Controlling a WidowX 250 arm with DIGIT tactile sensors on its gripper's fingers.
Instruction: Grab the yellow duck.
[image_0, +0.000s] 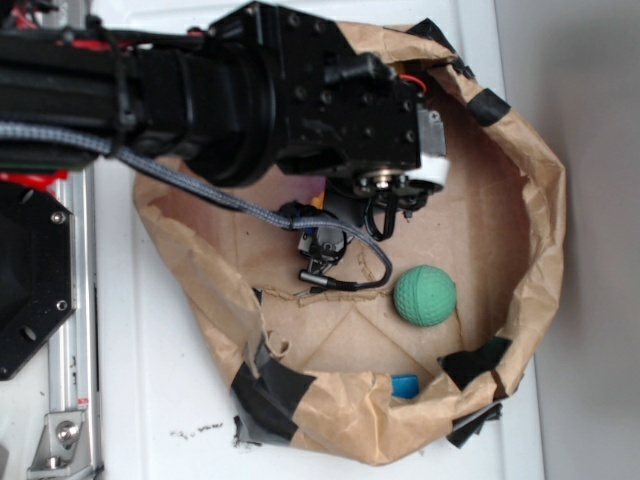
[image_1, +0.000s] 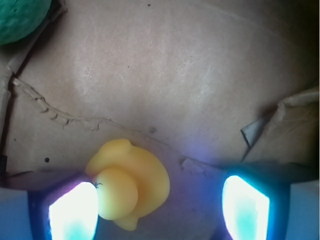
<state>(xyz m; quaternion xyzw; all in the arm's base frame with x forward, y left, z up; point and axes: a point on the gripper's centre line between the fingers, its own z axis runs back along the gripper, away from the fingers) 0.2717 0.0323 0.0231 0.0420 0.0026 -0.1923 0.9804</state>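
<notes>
Duck (image_1: 131, 182) lies on the cardboard between the spread fingers (image_1: 75, 212) of the released hand (image_1: 160, 210), hard against one finger, well off centre.

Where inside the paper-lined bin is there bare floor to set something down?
Free: the brown floor between the green ball and the bin's far paper wall. Crowded: under the arm, where the open hand straddles the yellow duck.
</notes>
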